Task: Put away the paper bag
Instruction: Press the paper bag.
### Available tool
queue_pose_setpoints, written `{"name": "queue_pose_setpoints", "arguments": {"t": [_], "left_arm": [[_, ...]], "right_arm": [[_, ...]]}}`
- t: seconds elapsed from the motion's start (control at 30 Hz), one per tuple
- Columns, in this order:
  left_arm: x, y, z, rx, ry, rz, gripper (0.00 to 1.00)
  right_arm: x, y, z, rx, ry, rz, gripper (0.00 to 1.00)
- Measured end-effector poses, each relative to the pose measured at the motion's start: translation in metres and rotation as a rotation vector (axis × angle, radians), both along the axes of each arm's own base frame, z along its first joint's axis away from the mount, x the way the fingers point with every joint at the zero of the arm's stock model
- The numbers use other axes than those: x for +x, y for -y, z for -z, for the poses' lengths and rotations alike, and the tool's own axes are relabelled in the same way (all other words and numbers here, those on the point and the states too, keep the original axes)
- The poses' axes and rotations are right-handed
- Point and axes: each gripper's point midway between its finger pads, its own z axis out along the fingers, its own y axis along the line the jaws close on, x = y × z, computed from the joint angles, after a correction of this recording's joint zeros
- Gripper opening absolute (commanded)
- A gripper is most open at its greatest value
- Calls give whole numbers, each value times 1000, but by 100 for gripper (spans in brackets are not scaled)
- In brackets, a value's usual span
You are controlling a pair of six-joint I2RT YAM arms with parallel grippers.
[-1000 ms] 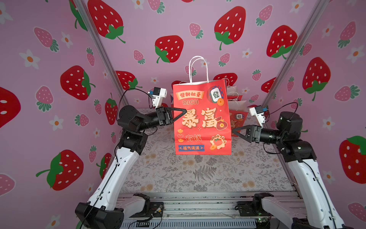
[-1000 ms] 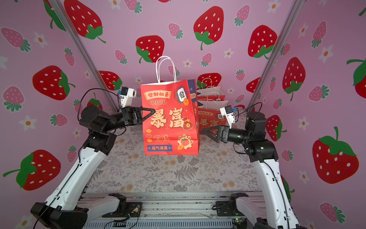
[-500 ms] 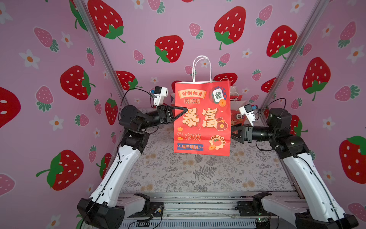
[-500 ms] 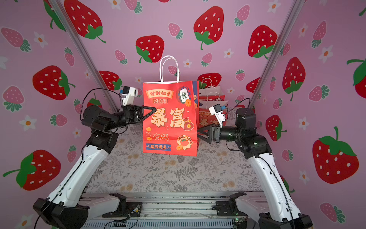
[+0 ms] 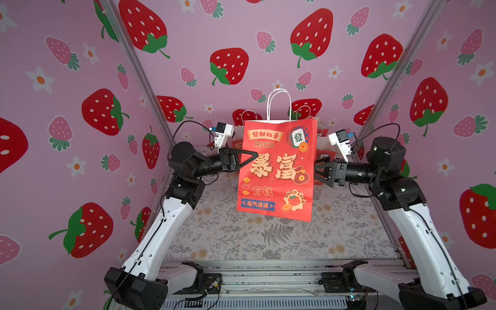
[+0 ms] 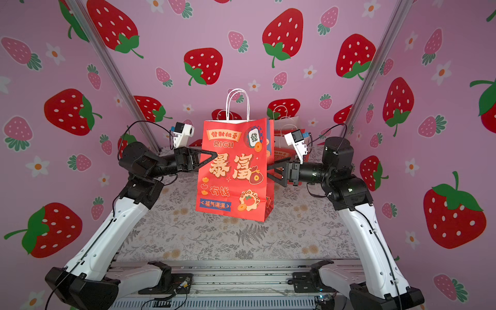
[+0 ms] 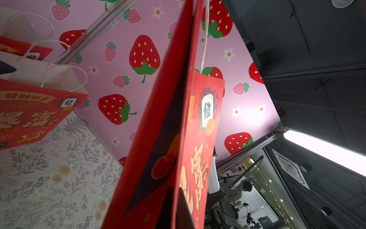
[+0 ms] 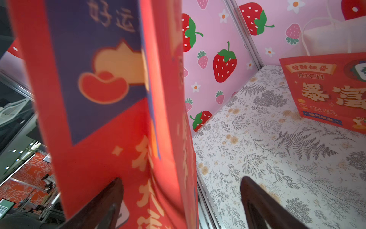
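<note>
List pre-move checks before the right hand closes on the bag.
1. First grip: left hand shut on paper bag edge: ok.
2. Bag hanging clear of table: ok.
3. Approach: right hand open, jaws astride the bag's other edge: ok.
4. Second grip made: not ok, not yet closed.
5. Bag's handles clear of both hands: ok.
6. Free spot beside the other bags at the back: cannot tell.

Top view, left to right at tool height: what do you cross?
In order: left arm → left tool, shut → red paper bag, hanging from it → right tool, open → right arm. Spare bags behind overlap; skipped.
</note>
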Motion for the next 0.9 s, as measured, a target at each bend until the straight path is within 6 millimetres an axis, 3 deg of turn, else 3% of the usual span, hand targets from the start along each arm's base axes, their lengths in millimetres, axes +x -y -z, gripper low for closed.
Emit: {"name": "queue_pose_setpoints", "arguments": {"t": [0.17,0.37,0.67,0.9], "left_arm": [[5,0,17,46,-15,-15,0],[7,-1,30,91,-12,-38,0],[5,-4,30,107,16,-74,0],[7,-5,30,109,23,-93,0]], "right_arm": [[-5,-3,-21,65,-5,-39,97],[4,-8,-36,124,-40,-62,98],[25,-17,-36,135,-74,-29,84],[29,-34,-38,111,-31,-12,72]]}}
